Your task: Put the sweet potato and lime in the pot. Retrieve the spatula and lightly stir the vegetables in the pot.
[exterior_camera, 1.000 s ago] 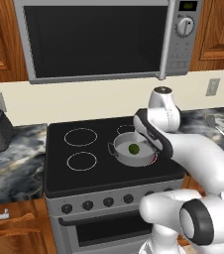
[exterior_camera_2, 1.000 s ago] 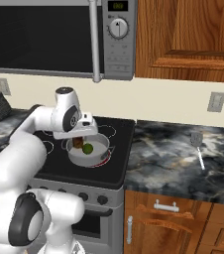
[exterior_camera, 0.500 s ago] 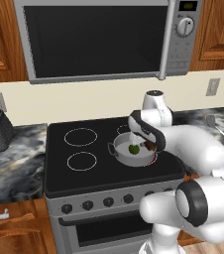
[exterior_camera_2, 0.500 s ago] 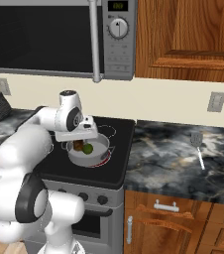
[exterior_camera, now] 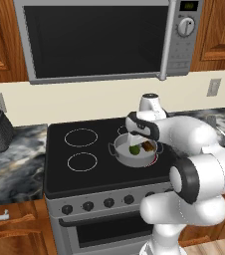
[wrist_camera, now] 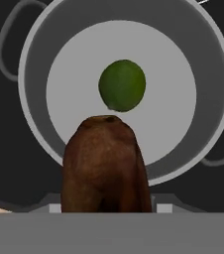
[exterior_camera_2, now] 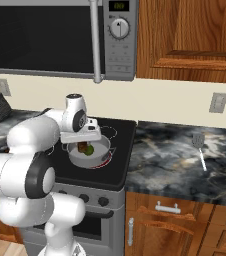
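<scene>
Step in hand: the sweet potato (wrist_camera: 106,166) is being carried into the pot (exterior_camera: 134,156), as I judge it; the lime (wrist_camera: 122,85) already lies on the pot's pale floor.

Gripper: the gripper (exterior_camera_2: 87,142) hangs just above the pot on the stove (exterior_camera: 74,169), closed on the sweet potato (its fingertips are hidden behind the brown lump in the hand view, but the lump hangs there over the pot, so it is held).

Sweet potato: poised over the near part of the pot, close to the lime; whether they touch I cannot tell.

Pot: sits on the front right burner, a loop handle showing at each side.

Spatula: the spatula (exterior_camera_2: 200,149) lies well apart on the dark marbled counter (exterior_camera_2: 175,165), to the right of the stove, handle toward the front edge.

Next move: I'd say the gripper needs to let go so the sweet potato settles beside the lime, then lift clear and swing right toward the spatula.

Risk: a drop from too high could send it rolling against the lime or the rim.
</scene>
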Controlling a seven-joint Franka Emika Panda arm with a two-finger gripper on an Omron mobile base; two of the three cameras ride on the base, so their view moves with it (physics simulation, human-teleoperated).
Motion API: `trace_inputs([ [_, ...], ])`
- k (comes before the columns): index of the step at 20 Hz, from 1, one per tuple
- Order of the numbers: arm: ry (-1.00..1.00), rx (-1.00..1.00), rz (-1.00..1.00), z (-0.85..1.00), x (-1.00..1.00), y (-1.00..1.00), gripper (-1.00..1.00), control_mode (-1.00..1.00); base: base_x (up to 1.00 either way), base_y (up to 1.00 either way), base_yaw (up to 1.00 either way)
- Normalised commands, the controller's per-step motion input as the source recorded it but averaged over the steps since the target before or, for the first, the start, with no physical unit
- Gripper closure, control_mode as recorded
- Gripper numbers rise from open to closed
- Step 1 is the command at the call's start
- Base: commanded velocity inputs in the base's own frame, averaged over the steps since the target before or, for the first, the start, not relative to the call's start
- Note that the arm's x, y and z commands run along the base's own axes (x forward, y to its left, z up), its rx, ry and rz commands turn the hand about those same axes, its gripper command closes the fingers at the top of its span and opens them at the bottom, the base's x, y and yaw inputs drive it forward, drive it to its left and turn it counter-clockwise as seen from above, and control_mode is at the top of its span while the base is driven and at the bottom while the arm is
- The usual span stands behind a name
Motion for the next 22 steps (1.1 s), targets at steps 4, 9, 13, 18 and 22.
trace_inputs([
  [4,0.09,0.00,0.00,0.00,0.34,-0.13,1.00,-1.00,0.00,0.00,0.00],
  [9,0.07,0.00,0.00,-0.02,0.25,-0.08,1.00,-1.00,0.00,0.00,0.00],
  [13,0.07,0.00,0.00,-0.23,0.02,0.00,1.00,-1.00,0.00,0.00,0.00],
  [18,0.08,0.00,0.00,-0.45,0.00,0.00,1.00,-1.00,0.00,0.00,0.00],
  [22,0.02,0.00,0.00,-0.33,0.00,0.00,1.00,-1.00,0.00,0.00,0.00],
])
